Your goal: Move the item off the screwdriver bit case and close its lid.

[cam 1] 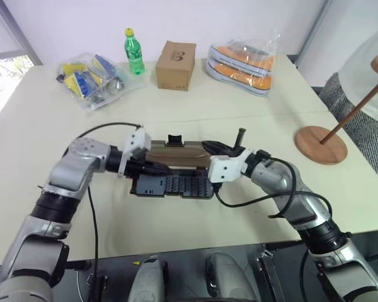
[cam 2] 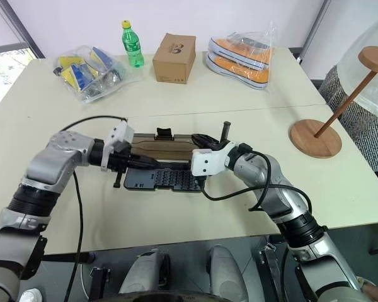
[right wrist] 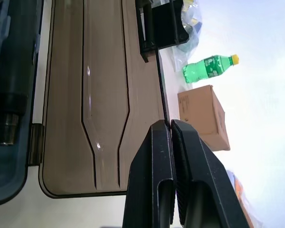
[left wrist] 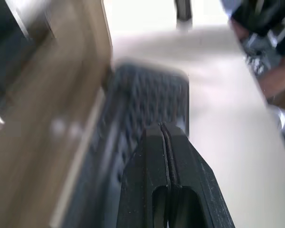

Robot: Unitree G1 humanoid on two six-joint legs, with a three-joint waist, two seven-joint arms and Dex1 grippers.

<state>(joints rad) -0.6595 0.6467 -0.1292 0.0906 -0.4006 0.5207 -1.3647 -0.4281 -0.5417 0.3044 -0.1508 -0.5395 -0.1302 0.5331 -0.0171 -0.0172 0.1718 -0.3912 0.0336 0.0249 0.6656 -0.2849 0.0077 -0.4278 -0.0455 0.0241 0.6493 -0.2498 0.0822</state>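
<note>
The wooden stand [cam 1: 331, 119] is already off the screwdriver bit case [cam 1: 176, 184]: it rests on the tabletop [cam 1: 50, 145] well to the right of the case, with one disc flat on the surface and the rod slanting up to the other disc. The case lies open in front of the robot, its dark bit tray nearest and the lid [right wrist: 104, 95] raised on its hinge along the far side of the tray, with the black latch tab [cam 1: 174, 139] on its top edge.

The left hand [cam 1: 152, 167] sits at the case's left end with its fingers pressed together, gripping nothing. The right hand [cam 1: 209, 148] is at the case's right end; its fingers pinch the lid's thin free edge between their tips.

The step in hand looks to be swinging the lid over onto the tray. To do it well, the right hand should probably follow the hinge's arc rather than drag the lid sideways, so the light case does not slide. The left hand could steady the case's left end or push the lid evenly. The pinching fingers need to release before the halves meet. A press near the latch tab would then seat it. The cardboard box [cam 1: 176, 65] and green bottle [cam 1: 133, 51] stand well beyond the case, out of the way.
</note>
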